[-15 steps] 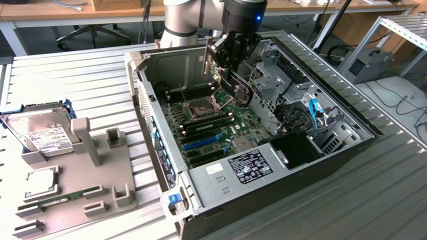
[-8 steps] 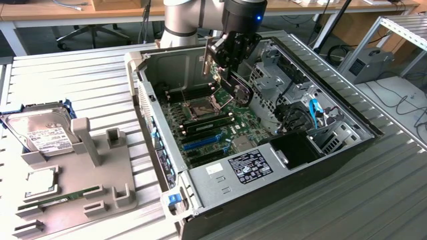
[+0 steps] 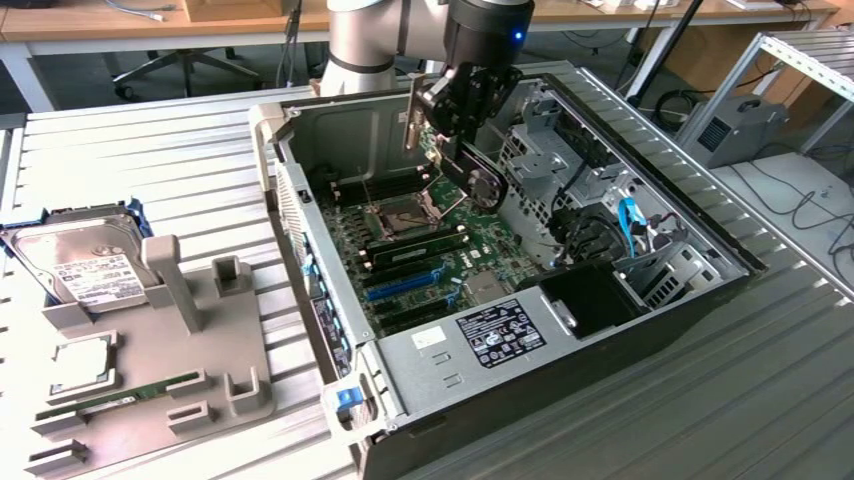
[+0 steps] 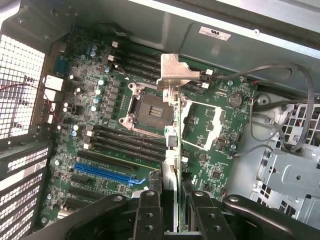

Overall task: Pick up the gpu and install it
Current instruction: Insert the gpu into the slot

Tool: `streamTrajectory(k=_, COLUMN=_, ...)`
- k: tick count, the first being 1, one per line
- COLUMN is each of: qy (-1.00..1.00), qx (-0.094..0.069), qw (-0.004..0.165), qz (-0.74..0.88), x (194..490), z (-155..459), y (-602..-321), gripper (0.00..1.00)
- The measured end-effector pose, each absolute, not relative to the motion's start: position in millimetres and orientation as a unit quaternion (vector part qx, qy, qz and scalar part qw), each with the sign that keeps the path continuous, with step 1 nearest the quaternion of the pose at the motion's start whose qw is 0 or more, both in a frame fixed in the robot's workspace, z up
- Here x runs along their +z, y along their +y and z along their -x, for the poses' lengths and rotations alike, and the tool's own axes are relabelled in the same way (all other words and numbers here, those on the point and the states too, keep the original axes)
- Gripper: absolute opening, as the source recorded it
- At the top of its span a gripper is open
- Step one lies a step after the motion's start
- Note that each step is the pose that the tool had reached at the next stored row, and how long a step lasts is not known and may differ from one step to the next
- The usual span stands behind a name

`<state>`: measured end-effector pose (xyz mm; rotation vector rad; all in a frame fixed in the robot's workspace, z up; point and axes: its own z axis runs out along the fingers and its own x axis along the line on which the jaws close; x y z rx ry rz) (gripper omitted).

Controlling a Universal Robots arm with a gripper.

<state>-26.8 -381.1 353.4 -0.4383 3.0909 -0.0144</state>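
Pincer (image 4: 175,215) is clamped on the card (image 4: 171,135), held edge-down, its length pointing straight ahead. The blue slot (image 4: 102,173) lies below, aside, crosswise to it.

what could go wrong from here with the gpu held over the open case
1. The gripper holds the gpu edge-on, and in the wrist view it appears to be over the empty cpu socket, not the blue slot. Lowering from here might strike the socket.
2. The card's silver bracket sits close to a grey cable, which could snag.
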Motion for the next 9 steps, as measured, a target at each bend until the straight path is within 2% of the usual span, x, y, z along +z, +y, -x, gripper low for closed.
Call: streamTrajectory(k=9, qy=0.987, qx=-0.004, qw=0.010, qz=0.158, x=353.4, z=26.8, y=-381.1, gripper=0.26)
